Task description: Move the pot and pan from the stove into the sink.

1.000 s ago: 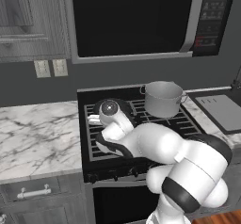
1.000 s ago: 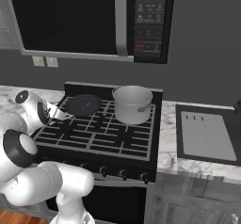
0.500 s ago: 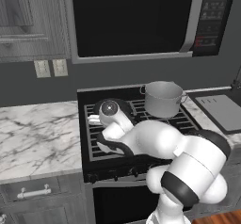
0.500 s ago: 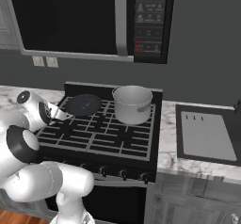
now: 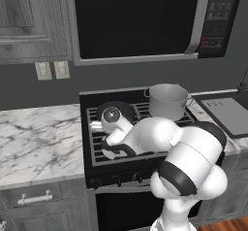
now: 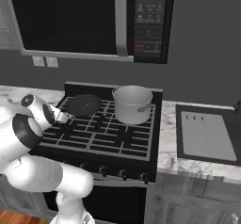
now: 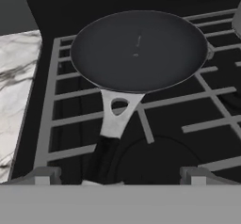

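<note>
Hand view: open jaws straddle, perhaps above, the pan (image 7: 139,49) handle.

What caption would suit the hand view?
Open gripper poised over the handle of the dark pan on the stove.

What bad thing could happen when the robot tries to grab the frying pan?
1. The open gripper lines up with the pan handle's far end, so the round dish might tip or swing when lifted.
2. The pot stands on the stove between the pan and the sink, so a low carry could bump it.
</note>
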